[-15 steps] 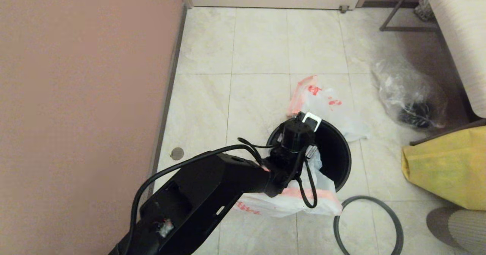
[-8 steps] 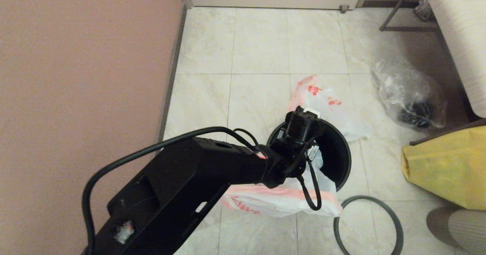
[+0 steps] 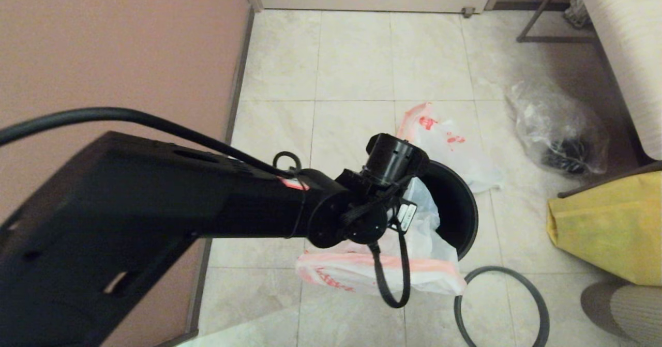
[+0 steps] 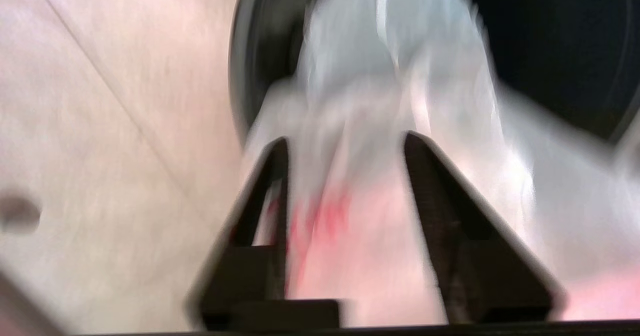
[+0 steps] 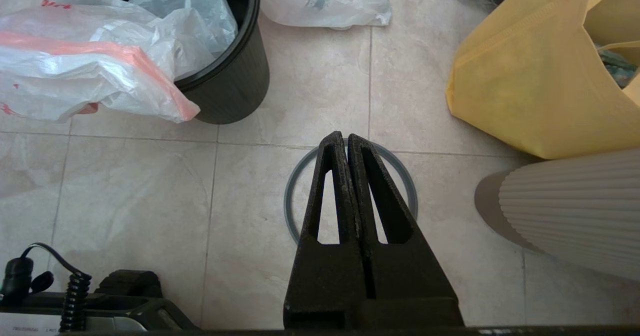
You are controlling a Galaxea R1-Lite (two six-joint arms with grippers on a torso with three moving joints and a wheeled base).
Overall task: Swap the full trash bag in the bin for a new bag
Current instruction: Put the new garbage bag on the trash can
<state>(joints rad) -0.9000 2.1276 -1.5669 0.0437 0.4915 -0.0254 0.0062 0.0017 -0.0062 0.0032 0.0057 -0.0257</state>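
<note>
At the far left, the left arm (image 3: pixel 155 217) is stretched across the floor tiles (image 3: pixel 351 57) toward the bin, and its cable (image 3: pixel 391 291) hangs in a loop in front of the new bag. The left gripper (image 4: pixel 345 140) is poised at the bin's near-left rim with bag film lying in the gap; whether that film is clamped or merely passed over cannot be told. The new bag (image 3: pixel 439 280) is draped over that rim, most of it spilled on the floor outside and only a fold tucked inside the bin (image 3: pixel 460 207). The full trash bag (image 3: pixel 455 148) has been set on the floor just beyond the bin, so removal appears done and lining is judged to be in hand. Several failures may be expected: the thin film may be torn or let slip if it is caught by too little material, the tucked fold may be dragged out again by an upward pull, the light bin may be tipped or slid, and the dangling cable may be snagged in the plastic. Near and right of the bin the grey hoop (image 3: pixel 538 305) lies unfitted, with the right gripper (image 5: pixel 346 138) parked above it, closed on nothing. Further right, a clear bag (image 3: pixel 561 130) and a yellow bag (image 3: pixel 605 223) are left untouched.
</note>
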